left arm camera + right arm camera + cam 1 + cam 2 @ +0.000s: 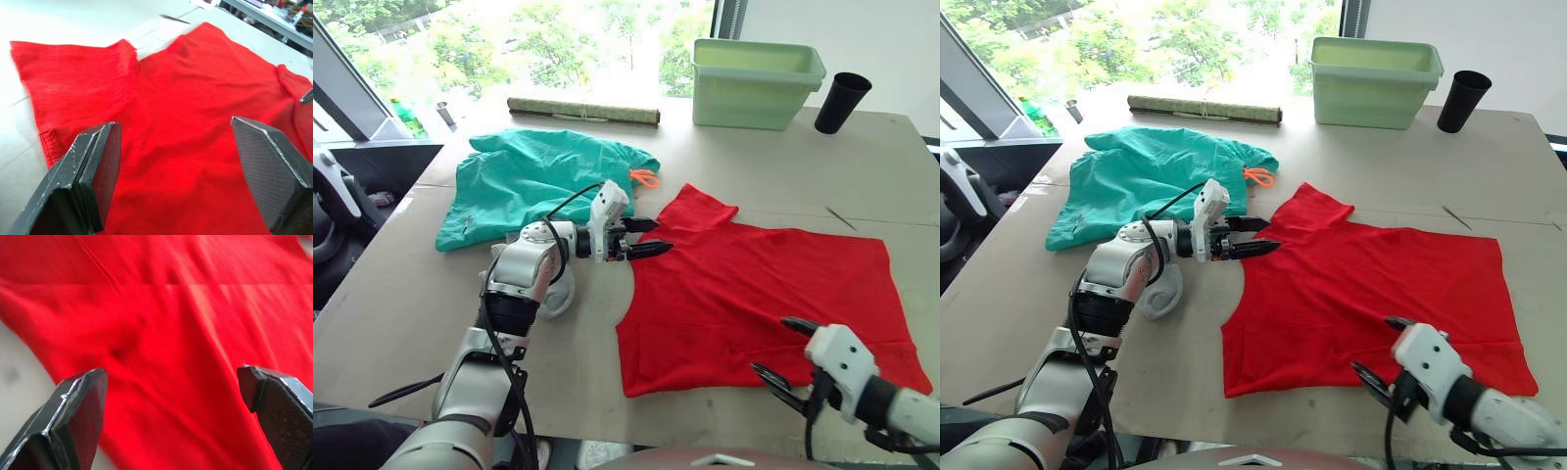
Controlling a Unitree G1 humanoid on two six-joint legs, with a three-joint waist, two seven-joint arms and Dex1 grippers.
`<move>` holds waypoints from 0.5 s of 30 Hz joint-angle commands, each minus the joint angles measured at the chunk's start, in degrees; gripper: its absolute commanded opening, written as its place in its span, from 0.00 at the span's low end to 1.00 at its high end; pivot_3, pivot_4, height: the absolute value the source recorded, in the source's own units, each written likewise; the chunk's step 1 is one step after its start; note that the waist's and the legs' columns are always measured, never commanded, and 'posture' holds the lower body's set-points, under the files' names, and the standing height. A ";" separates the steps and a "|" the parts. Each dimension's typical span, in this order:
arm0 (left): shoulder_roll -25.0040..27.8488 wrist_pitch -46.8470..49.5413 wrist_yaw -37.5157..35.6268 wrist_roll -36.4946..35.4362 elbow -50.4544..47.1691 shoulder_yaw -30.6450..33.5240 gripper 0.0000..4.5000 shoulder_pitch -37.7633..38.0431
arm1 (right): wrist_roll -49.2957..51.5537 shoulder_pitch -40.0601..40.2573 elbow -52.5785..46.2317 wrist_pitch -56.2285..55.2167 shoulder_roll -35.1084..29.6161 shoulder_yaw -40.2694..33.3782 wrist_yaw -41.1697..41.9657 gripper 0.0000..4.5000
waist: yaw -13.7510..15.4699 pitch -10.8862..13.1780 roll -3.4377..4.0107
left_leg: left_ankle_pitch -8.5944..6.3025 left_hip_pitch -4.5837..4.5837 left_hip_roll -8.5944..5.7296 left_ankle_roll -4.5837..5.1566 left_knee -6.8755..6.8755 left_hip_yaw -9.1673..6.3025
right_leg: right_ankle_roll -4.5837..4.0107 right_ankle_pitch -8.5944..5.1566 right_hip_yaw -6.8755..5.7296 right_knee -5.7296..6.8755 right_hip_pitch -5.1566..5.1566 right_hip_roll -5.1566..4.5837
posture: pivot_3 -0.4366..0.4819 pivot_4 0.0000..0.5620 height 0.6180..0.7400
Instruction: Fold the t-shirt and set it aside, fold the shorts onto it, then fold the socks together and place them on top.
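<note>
The red t-shirt [754, 284] lies spread flat on the table, right of centre. My left gripper [661, 236] is open, its fingers pointing at the shirt's left edge beside a sleeve, just above the cloth [186, 98]. Open as well, my right gripper [771, 345] hovers over the shirt's near edge with red fabric [171, 333] between the spread fingers. The teal shorts [538, 176] lie crumpled at the back left, the orange drawstring [646, 178] toward the shirt. A light grey lump, the socks [558, 291], shows partly under my left forearm.
A pale green bin [759, 83] and a black cup [842, 101] stand at the back right. A rolled mat [582, 110] lies along the far edge. A thin stick [840, 217] rests beyond the shirt. The table's near edge runs just below the shirt.
</note>
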 commanded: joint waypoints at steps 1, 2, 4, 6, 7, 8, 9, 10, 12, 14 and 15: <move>0.80 1.94 -0.09 -1.07 -5.05 0.42 0.85 1.31 | -11.87 -6.80 7.04 -4.11 -2.66 12.49 0.75 0.99 | -0.04 0.04 0.04 | -0.04 0.00 0.00 0.05 0.12 0.01 | -0.04 -0.02 0.02 0.05 0.00 -0.03 | 0.48 0.27 1.00; 1.05 2.39 -0.05 -1.10 -6.18 0.27 0.85 1.87 | -13.91 -9.02 9.48 -5.41 -2.92 15.53 1.46 0.99 | 0.02 0.04 0.00 | -0.05 -0.02 -0.01 0.07 0.16 0.01 | -0.14 -0.08 0.01 0.07 0.00 -0.06 | 0.48 0.27 1.00; 1.34 3.31 0.41 -1.10 -7.72 0.33 0.85 2.65 | -15.01 -12.76 12.34 -6.52 -2.36 19.40 3.01 0.99 | -0.02 -0.01 -0.09 | -0.06 0.02 0.00 0.09 0.17 -0.01 | -0.18 -0.10 -0.01 0.06 0.02 -0.06 | 0.48 0.27 1.00; 1.58 3.94 1.08 -0.87 -8.51 0.58 0.85 2.90 | -14.53 -15.71 13.47 -6.72 -0.76 21.52 3.93 0.99 | -0.03 -0.06 -0.19 | -0.02 0.03 0.02 0.02 0.18 -0.03 | -0.17 -0.10 -0.02 0.09 0.01 -0.04 | 0.48 0.27 1.00; 1.70 4.38 1.52 -0.79 -8.76 0.81 0.85 2.95 | -14.19 -17.14 13.75 -6.30 0.16 22.42 4.23 0.99 | -0.02 -0.06 -0.19 | 0.06 0.02 0.05 -0.12 0.18 -0.03 | -0.03 -0.01 -0.02 0.13 0.04 -0.01 | 0.48 0.27 1.00; 1.79 4.65 2.02 -0.62 -8.91 1.04 0.85 2.96 | -14.31 -18.33 14.02 -6.25 0.71 23.14 4.55 0.99 | -0.01 -0.07 -0.19 | 0.08 0.02 0.06 -0.15 0.18 -0.03 | -0.04 0.00 -0.03 0.15 0.04 -0.01 | 0.48 0.27 1.00; 1.87 4.85 2.60 -0.44 -8.98 1.32 0.85 2.94 | -14.41 -19.36 14.19 -6.28 1.12 23.60 4.83 0.99 | -0.11 -0.09 -0.23 | 0.09 0.03 0.06 -0.16 0.17 -0.04 | -0.06 0.01 -0.03 0.17 0.04 -0.01 | 0.48 0.27 1.00; 1.93 5.34 3.23 -0.42 -8.97 1.61 0.85 2.83 | -14.04 -19.91 13.94 -5.90 1.36 23.39 5.00 0.99 | -0.22 -0.09 -0.23 | 0.09 0.03 0.10 -0.18 0.17 -0.03 | -0.09 0.03 -0.03 0.18 0.03 0.04 | 0.48 0.27 1.00; 1.40 6.39 5.22 -0.54 -7.87 2.48 0.85 1.48 | -11.92 -19.60 11.60 -4.40 1.20 20.64 5.27 0.99 | -0.18 -0.09 -0.23 | 0.10 0.03 0.12 -0.18 0.17 -0.02 | -0.10 0.04 -0.01 0.22 0.01 0.05 | 0.48 0.27 1.00; 0.15 8.14 7.61 -0.94 -5.58 3.34 0.85 -0.95 | -10.27 -18.44 8.83 -3.32 0.03 17.19 5.68 0.99 | 0.22 -0.07 -0.20 | 0.10 0.01 0.13 -0.19 0.18 -0.03 | -0.13 0.05 -0.04 0.23 0.01 0.04 | 0.48 0.27 1.00; -1.04 9.82 9.22 -1.35 -3.44 3.99 0.85 -3.01 | -9.05 -17.43 6.91 -2.56 -0.60 14.74 5.92 0.99 | 0.38 -0.06 -0.20 | 0.10 -0.04 0.10 -0.18 0.22 -0.04 | -0.18 0.09 -0.07 0.23 0.01 0.02 | 0.48 0.27 1.00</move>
